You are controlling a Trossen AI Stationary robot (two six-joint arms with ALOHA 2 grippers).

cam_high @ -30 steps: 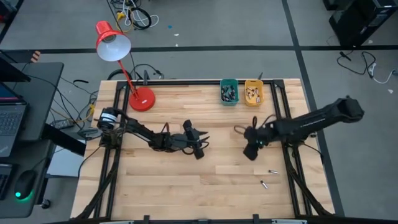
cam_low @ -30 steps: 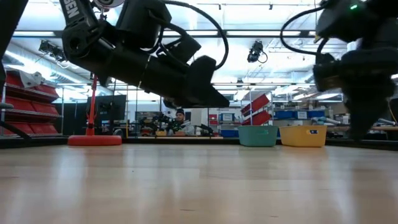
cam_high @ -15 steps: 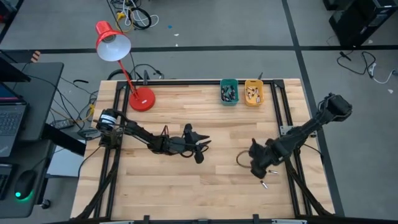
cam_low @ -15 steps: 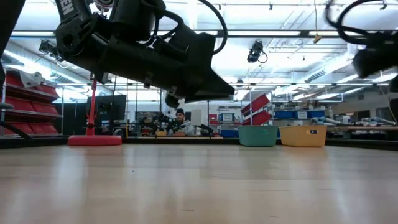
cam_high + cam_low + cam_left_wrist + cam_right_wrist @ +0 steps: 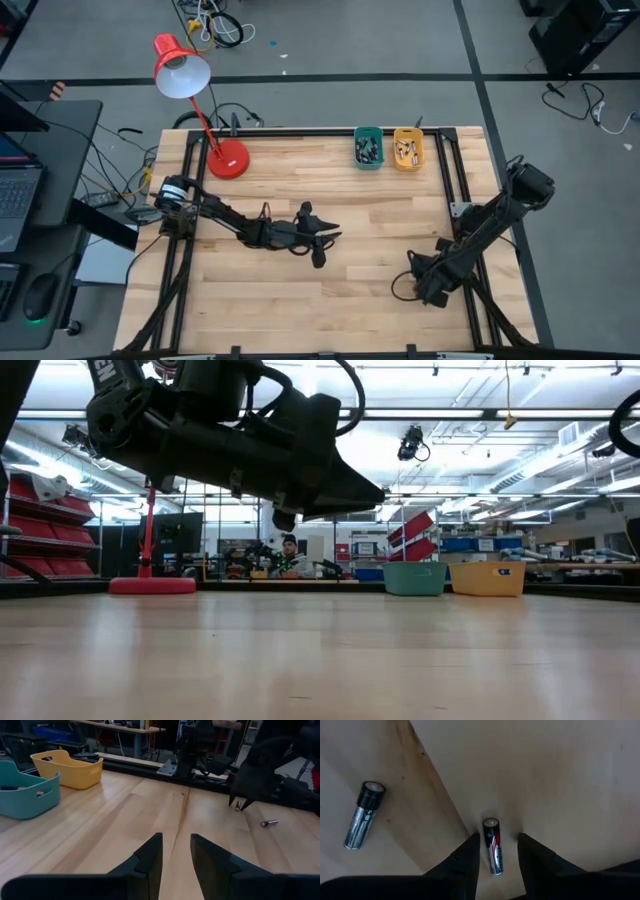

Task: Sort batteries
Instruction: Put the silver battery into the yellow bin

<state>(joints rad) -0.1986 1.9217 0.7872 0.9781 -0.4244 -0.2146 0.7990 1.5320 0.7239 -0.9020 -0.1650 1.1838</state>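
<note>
- On the table's left half, the left gripper hangs above bare wood near the middle, fingers a little apart with nothing between them; it appears to wait clear of the work.
- At the table's far edge stand two small bins side by side, a teal bin and a yellow bin, each already holding some batteries; they are judged to be the two destinations of the sort.
- Near the table's front right corner, the right gripper points down at the wood, its fingers apart and straddling one battery lying flat between them. The fingers are not seen pressing on it, so the grasp is judged not yet made.
- Just beside it lies a second battery, also flat on the wood, outside the fingers and left for a later pick.
- Both loose batteries lie well apart from the bins, so each needs carrying across the right half.
</note>
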